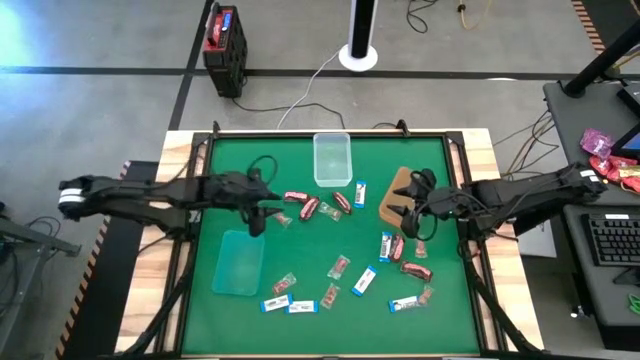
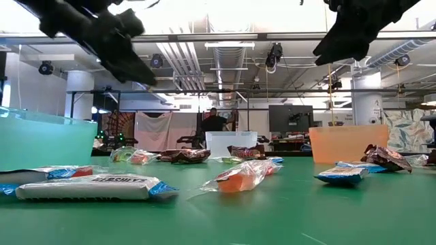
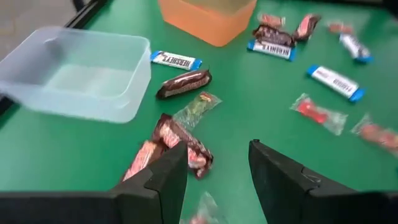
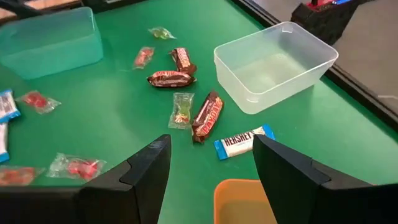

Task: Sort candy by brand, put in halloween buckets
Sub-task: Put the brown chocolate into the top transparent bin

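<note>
Three shallow containers sit on the green felt-covered bench [image 1: 220, 310]: a clear rectangular plastic tub [image 1: 332, 158] near the far edge, a teal-tinted translucent rectangular tub [image 1: 239, 263] toward the near-left corner, and an orange rectangular tub [image 1: 398, 196] toward the right edge. Small wrapped candies lie loose across the bench, none visibly inside a container: dark red/brown pieces [image 1: 308, 207] cluster just near of the clear tub, blue-and-white pieces [image 1: 364, 280] and clear-pinkish pieces [image 1: 339, 265] are scattered toward the near edge and the right side. Left gripper [image 1: 258, 222] hangs above the bench between the clear tub and the teal tub, its fingers [image 3: 163, 180] spread apart and grasping nothing, over a dark red/brown candy. Right gripper [image 1: 416, 215] hangs over the near end of the orange tub, its fingers [image 4: 144, 168] likewise spread wide and empty.
</note>
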